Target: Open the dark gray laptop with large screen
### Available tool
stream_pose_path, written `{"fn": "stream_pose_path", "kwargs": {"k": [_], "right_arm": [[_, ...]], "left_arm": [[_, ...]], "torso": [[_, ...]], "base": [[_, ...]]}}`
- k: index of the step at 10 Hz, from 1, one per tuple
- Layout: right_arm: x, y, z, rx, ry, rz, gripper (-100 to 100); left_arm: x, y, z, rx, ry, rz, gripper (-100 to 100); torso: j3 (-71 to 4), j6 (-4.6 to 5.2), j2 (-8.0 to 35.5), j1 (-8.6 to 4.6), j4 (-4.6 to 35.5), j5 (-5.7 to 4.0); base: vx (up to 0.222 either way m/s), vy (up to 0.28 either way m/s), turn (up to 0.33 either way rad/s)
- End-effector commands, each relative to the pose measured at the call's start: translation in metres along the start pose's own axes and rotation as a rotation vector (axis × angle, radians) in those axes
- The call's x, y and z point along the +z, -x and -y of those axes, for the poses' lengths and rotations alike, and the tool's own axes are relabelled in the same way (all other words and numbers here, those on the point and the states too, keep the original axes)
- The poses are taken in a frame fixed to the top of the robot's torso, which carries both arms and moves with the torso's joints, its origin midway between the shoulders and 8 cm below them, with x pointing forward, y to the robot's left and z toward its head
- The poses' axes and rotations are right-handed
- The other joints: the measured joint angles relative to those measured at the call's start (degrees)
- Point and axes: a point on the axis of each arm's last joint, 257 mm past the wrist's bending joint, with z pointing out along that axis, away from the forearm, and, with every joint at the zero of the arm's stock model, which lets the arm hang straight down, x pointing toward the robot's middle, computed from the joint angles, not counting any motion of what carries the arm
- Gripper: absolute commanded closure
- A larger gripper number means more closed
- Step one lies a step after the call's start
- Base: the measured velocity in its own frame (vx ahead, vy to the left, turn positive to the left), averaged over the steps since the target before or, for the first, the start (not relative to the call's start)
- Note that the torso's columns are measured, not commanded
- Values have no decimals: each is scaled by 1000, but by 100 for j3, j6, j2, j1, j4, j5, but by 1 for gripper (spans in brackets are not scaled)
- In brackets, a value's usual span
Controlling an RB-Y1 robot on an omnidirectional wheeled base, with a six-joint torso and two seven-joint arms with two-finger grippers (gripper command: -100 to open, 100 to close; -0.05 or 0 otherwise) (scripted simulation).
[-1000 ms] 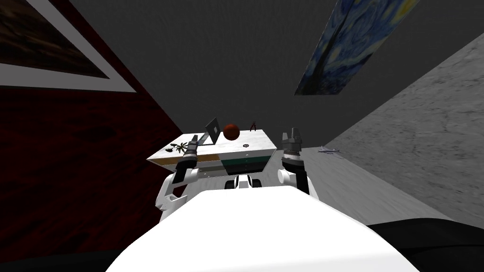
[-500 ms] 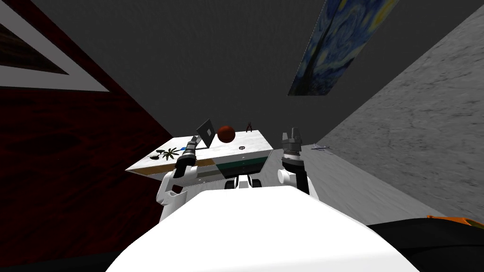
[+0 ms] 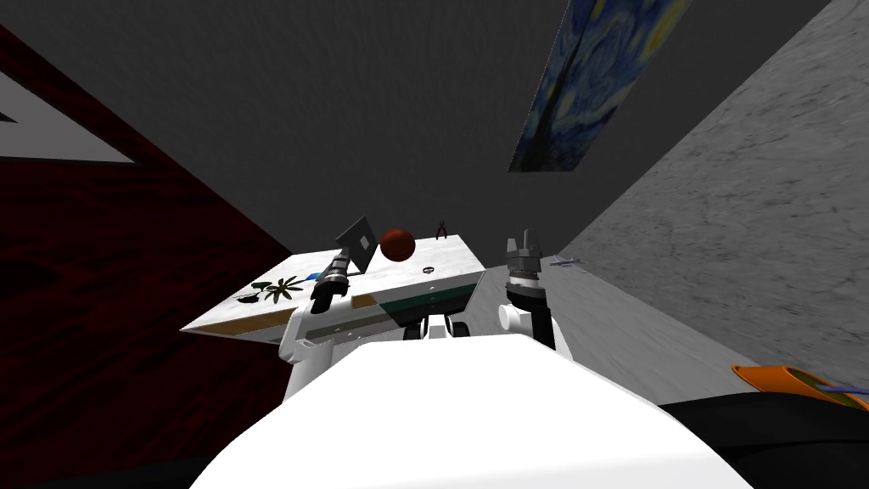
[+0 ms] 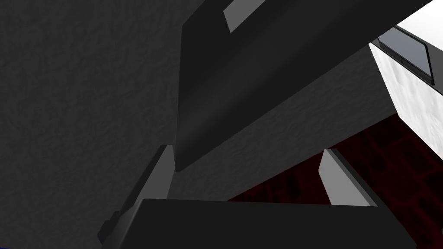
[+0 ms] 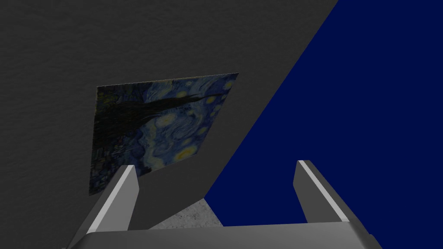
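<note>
The dark grey laptop (image 3: pixel 356 242) stands on a white tabletop (image 3: pixel 450 255) with its lid raised at a slant. My left gripper (image 3: pixel 343 255) is at the lid's near edge. In the left wrist view the gripper (image 4: pixel 248 173) is open, and the dark lid (image 4: pixel 259 73) rises between its fingers, one corner close against one finger (image 4: pixel 161 179). My right gripper (image 3: pixel 526 244) is held up to the right of the table, open (image 5: pixel 218 192) and holding nothing.
A red-brown ball (image 3: pixel 397 244) sits right beside the laptop. A small red tool (image 3: pixel 441 229), a ring (image 3: pixel 428 270) and a dark leafy shape (image 3: pixel 280 289) also lie on the table. A toy plane (image 3: pixel 562 261) is on the floor to the right, and an orange object (image 3: pixel 789 378) at far right.
My view has turned, so the table and the painting have slid left in the picture. The left gripper stays at the laptop lid. The right arm holds its pose.
</note>
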Motion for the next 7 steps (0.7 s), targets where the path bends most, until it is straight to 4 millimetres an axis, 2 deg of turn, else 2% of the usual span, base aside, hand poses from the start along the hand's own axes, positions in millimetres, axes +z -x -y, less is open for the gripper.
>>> {"fn": "stream_pose_path", "kwargs": {"k": [1,4,5,7], "right_arm": [[0,0,0,0,0,0,0],[0,0,0,0,0,0,0],[0,0,0,0,0,0,0],[0,0,0,0,0,0,0]], "left_arm": [[7,9,-15,41,52,8,-100],[8,12,-16,46,57,9,-100],[8,12,-16,46,56,9,100],[5,7,-12,-69,84,-8,100]], "torso": [[-1,0,-1,-1,0,0],[3,-1,6,1,1,0],[5,0,8,3,2,1],[0,-1,0,26,-2,8]], "base": [[57,-28,-91],[24,-14,-29],[0,0,0],[-26,88,11]]}}
